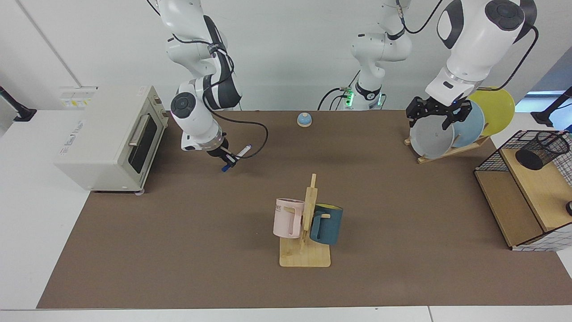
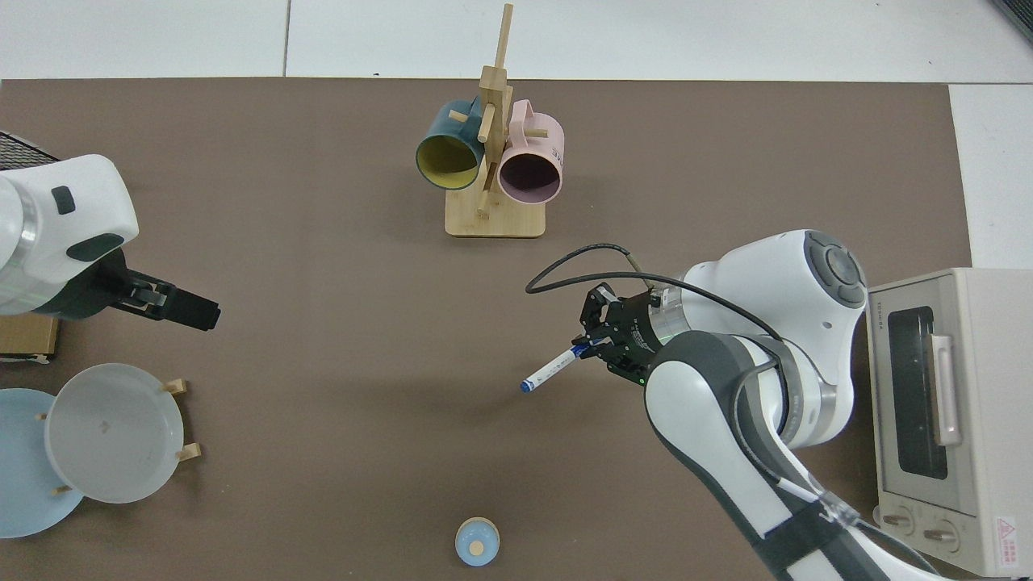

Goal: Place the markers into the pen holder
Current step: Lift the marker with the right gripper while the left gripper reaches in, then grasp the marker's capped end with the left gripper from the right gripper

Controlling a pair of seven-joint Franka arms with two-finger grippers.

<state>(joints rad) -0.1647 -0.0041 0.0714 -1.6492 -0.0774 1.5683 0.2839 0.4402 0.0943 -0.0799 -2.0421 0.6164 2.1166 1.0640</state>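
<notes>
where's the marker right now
The marker is in the right gripper, lifted above the mat at the facing view's left, between the toaster oven and the mug rack.

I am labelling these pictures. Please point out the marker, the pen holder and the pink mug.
marker [image 2: 550,370]: top view, middle of its white barrel.
pen holder [image 1: 542,150]: facing view, its black mesh wall.
pink mug [image 1: 286,219]: facing view, its outer side.

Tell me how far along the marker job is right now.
Pickup looks done: the right pincer is shut on the marker and holds it clear of the mat, near the toaster oven. Left: carrying it across to the pen holder on the wire shelf. The left pincer hangs open above the plate rack.
</notes>
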